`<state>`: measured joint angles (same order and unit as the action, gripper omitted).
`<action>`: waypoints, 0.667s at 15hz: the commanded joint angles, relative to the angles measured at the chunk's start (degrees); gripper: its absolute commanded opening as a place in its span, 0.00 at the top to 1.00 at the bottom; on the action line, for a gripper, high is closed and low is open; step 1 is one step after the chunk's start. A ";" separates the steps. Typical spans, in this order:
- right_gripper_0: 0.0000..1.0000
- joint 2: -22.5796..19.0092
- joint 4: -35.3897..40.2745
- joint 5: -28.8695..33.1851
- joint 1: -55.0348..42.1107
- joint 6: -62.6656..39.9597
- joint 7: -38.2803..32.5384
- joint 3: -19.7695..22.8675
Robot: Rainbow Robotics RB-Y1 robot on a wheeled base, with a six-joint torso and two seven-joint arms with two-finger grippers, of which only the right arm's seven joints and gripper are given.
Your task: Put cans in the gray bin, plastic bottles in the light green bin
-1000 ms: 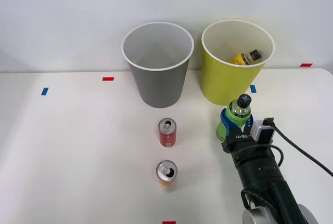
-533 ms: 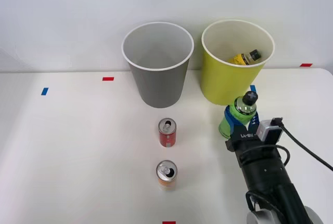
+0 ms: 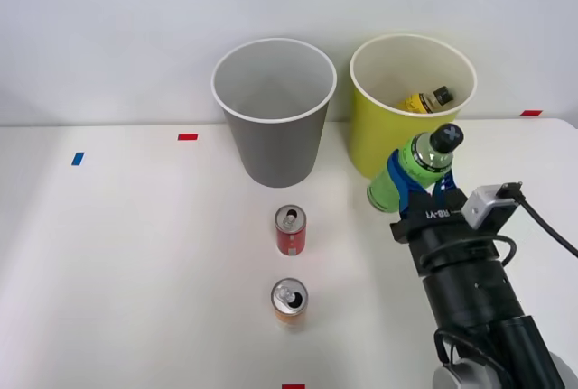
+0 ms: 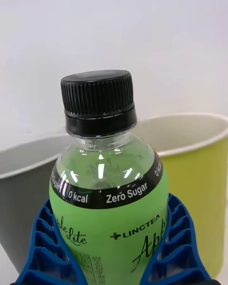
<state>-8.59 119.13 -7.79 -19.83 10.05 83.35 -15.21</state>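
right gripper clamped on green-labelled black-capped plastic bottle, cap tilted far-right, near side of tall yellow-green bin.

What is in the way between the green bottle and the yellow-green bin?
Nothing visible. The right gripper holds the green bottle just in front of the light green bin, tilted toward it. The yellow-labelled bottle already lies inside; the bottle must clear the rim.

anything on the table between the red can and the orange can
No. In the front view, the stretch of white table between the red can and the orange can is bare.
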 commanded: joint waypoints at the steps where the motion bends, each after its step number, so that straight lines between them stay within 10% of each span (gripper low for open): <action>1: 0.99 1.91 10.77 -1.44 2.60 -12.95 -1.70 1.06; 10: 1.00 4.63 11.74 -5.40 20.01 -27.28 -4.86 11.26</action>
<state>-4.34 130.85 -12.56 -2.14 -14.67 78.90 -5.91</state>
